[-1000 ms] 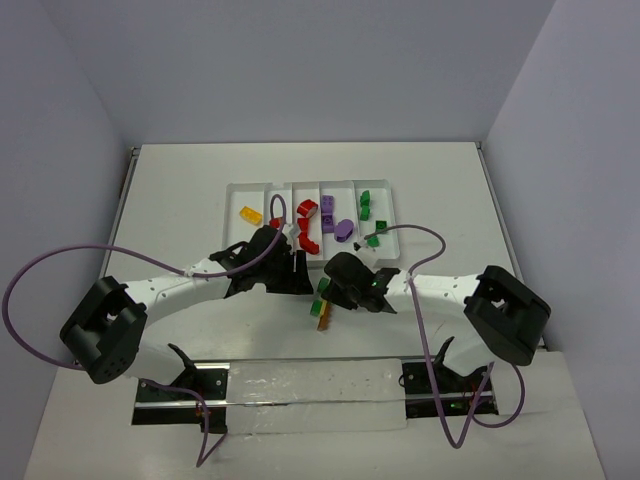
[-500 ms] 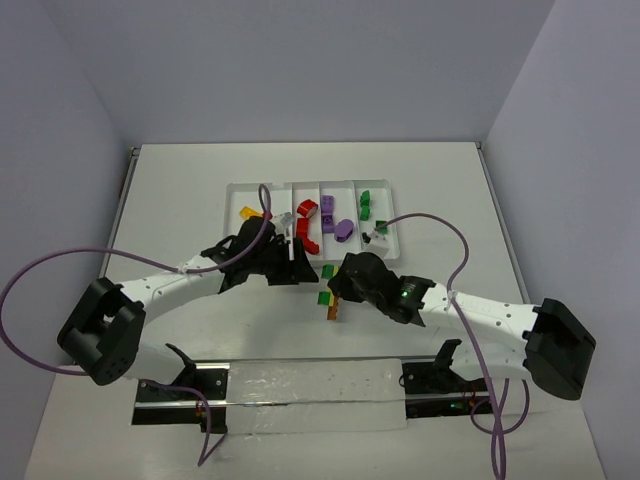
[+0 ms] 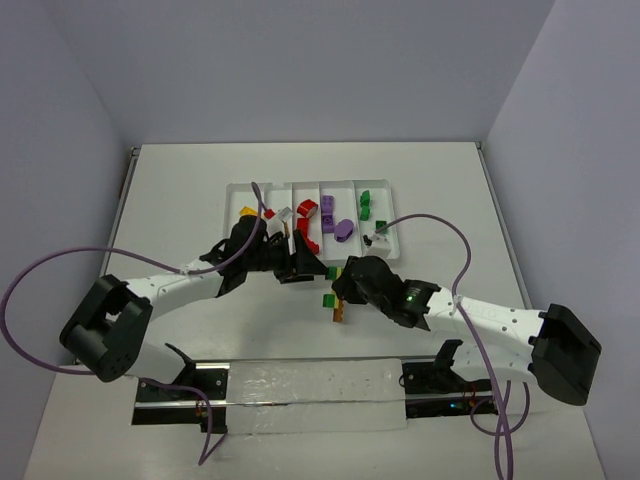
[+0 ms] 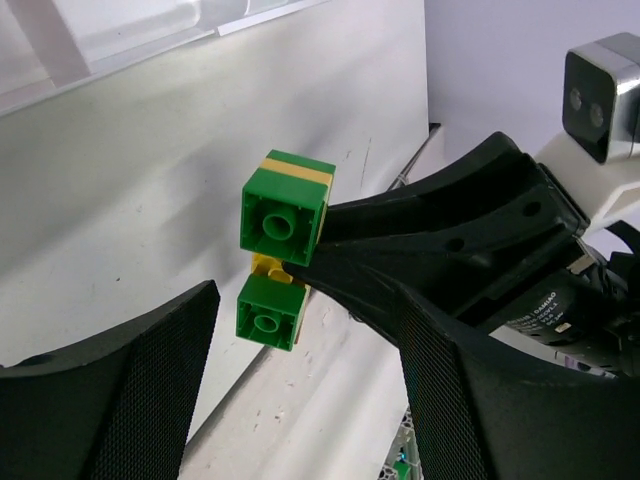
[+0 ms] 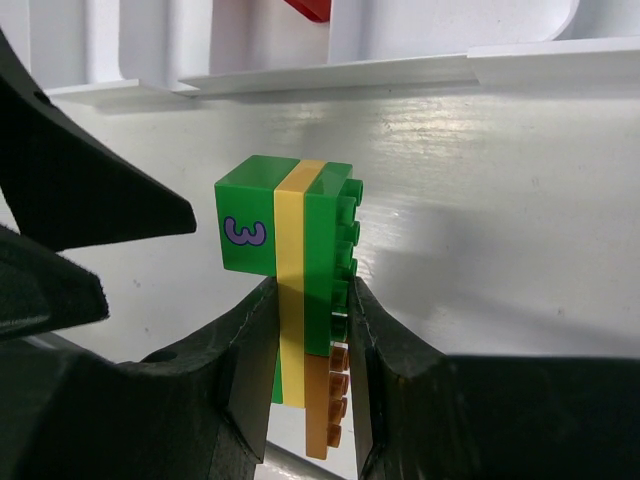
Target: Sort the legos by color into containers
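My right gripper [image 5: 308, 300] is shut on a stack of legos [image 5: 290, 230]: green, a thin yellow plate, green, with an orange-brown brick at its lower end. From above the stack [image 3: 332, 303] hangs just in front of the containers, a white divided tray [image 3: 250, 194]. My left gripper [image 4: 308, 335] stands open close beside the stack [image 4: 285, 205], nothing between its fingers [image 4: 130, 390]. The tray's compartments hold a yellow brick [image 3: 246, 211], red bricks [image 3: 306, 210], purple bricks [image 3: 343, 229] and green bricks [image 3: 365, 205].
Both arms meet in the middle of the table just near the tray's front rim [image 5: 400, 70]. Purple cables [image 3: 60, 262] loop off both arms. A metal mounting rail [image 3: 310, 385] runs along the near edge.
My left gripper has opened wider beside the stack and shifted a little. The right gripper has carried the stack slightly right, its arm stretching out.
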Controlling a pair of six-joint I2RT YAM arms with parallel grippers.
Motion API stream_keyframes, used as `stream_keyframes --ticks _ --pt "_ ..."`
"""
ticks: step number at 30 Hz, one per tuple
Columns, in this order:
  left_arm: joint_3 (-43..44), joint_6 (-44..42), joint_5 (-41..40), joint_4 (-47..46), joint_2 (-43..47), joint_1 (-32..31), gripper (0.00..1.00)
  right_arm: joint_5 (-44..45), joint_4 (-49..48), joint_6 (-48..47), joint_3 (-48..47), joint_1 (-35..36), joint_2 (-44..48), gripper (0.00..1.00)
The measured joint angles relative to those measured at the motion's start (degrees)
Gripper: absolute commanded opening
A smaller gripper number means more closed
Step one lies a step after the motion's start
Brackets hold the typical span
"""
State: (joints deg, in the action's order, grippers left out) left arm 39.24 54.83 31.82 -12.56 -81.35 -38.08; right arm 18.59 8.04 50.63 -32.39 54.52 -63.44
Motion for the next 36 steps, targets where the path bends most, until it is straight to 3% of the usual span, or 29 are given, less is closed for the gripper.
stream_keyframes --ticks 13,19,23,26,27,36 --pt "1.3 0.3 0.2 -1.5 -4.4 -1.0 0.67 -2.2 -2.0 -2.1 0.7 0.0 1.5 0.0" --pt "3.4 -0.3 0.1 -1.8 -6.1 -2.3 0.53 -3.3 -2.9 -2.1 1.0 0.0 1.8 0.0" --pt "3.4 -0.9 0.0 -1.8 -6.9 -2.4 0.32 -3.4 -2.9 -2.1 1.1 0.0 1.9 0.0" --pt "3.4 -1.4 0.0 -1.7 -7.0 -2.5 0.03 -3.2 -2.8 -2.1 1.1 0.0 2.0 0.0" --pt "3.4 -1.5 0.0 -1.8 -7.0 -2.5 0.0 -3.2 -2.8 -2.1 1.2 0.0 2.1 0.0" --pt "0.7 -0.9 -0.8 -2.7 -4.9 -3.0 0.0 -6.0 -4.1 -0.1 5.9 -3.9 5.2 0.0"
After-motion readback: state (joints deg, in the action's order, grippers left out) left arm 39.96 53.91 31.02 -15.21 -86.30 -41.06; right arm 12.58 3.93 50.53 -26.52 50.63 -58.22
